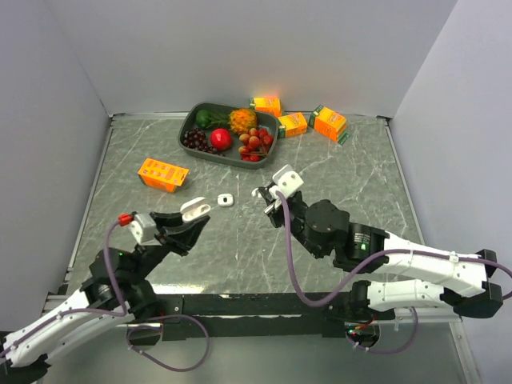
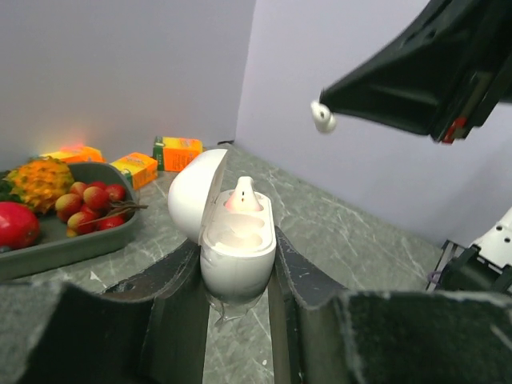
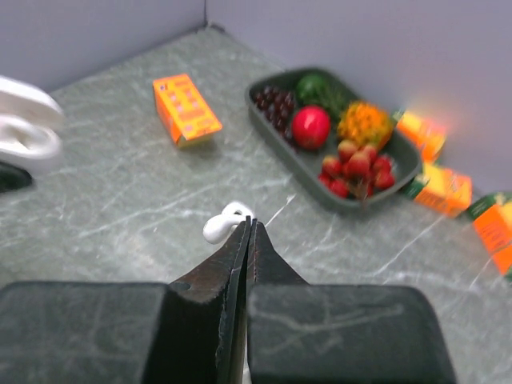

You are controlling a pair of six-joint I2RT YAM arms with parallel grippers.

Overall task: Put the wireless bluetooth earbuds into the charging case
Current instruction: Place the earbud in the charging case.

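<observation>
Clamping the open charging case [image 1: 194, 210] by its sides, the left gripper [image 1: 192, 222] sits on the arms' side of the fruit tray [image 1: 228, 160]. The right gripper [image 1: 264, 194], also short of that tray, pinches an earbud [image 1: 257, 192]. Left wrist view: a second earbud [image 2: 243, 197] sits seated in the case. Right wrist view: the tips are pressed together on the earbud, with the tray beyond.
</observation>
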